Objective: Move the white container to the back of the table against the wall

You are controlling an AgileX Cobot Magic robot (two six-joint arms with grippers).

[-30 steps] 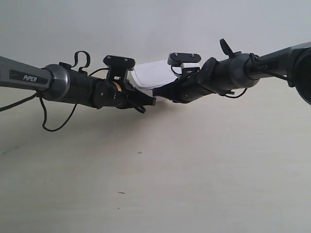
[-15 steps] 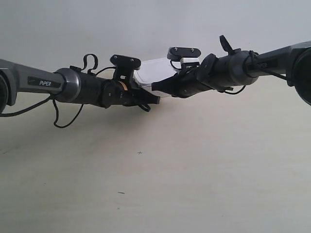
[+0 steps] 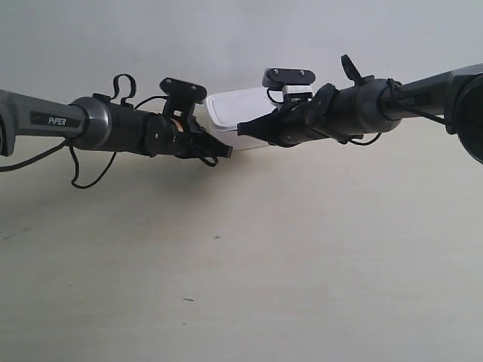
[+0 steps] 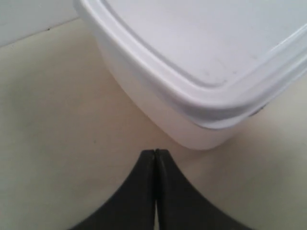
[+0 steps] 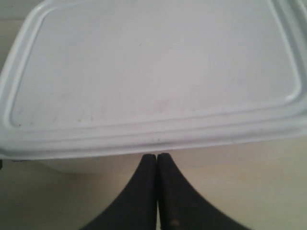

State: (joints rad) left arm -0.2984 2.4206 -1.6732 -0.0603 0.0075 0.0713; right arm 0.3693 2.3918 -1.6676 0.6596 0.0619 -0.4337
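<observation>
The left gripper [image 4: 155,155] is closed on nothing, its two dark fingers pressed flat together. Just ahead of its tips and a little to one side stands the white container [image 4: 192,57], one rounded corner turned toward it. A narrow strip of cream bench [image 4: 57,120] shows between the tips and that corner. Beyond the container's far end, further from this gripper, a band of the wall [image 4: 24,19] meets the bench. The right gripper [image 5: 157,158] is likewise closed and empty. Its tips come right up to one straight side of the container [image 5: 153,72], just below the overhanging rim of the lid [image 5: 144,139]. Whether they press on the body there cannot be told. In the exterior view the arm at the exterior view's left [image 3: 98,124] and the arm at the exterior view's right [image 3: 362,109] reach in from opposite sides, both low over the bench [image 3: 302,264]. Their tips are near each other, and the container [image 3: 238,109] lies directly behind them, partly hidden. It sits upright on the bench with its lid on, at the foot of the grey-white wall [image 3: 226,38]. Whether it touches the wall cannot be told. On the bench's near side, well apart from both grippers, lies a tiny dark speck [image 3: 217,237].
</observation>
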